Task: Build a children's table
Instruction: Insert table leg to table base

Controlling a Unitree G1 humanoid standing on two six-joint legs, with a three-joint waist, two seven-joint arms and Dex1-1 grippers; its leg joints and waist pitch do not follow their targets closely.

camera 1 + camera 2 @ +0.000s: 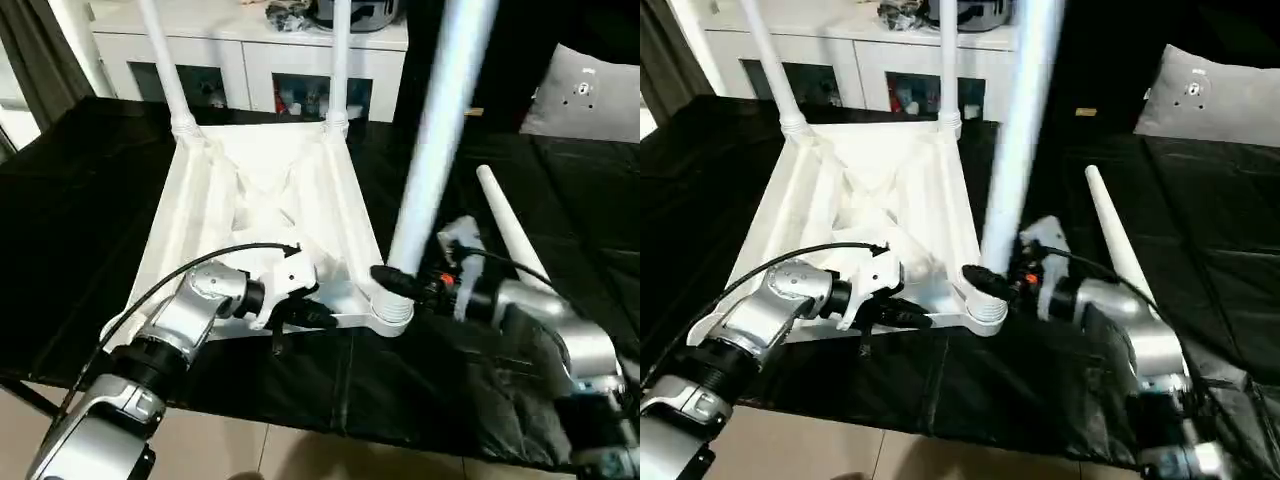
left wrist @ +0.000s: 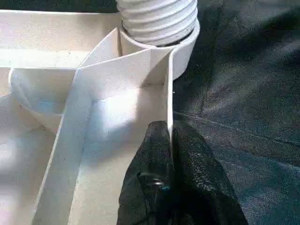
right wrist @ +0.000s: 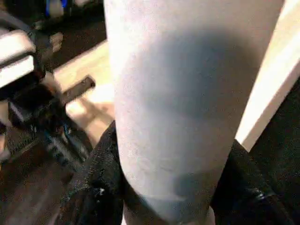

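Left wrist view: left gripper (image 2: 171, 136) pinches the tabletop's rim (image 2: 169, 93).

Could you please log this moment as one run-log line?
left gripper: shut on tabletop rim | right gripper: holds third leg at near-right socket | two far legs seated | fourth leg lying loose

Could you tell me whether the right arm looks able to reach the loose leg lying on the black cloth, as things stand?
Probably not yet: the loose leg lies beside the right arm, nothing covering it, but the right gripper is clamped on the upright leg at the near corner socket and must release first.
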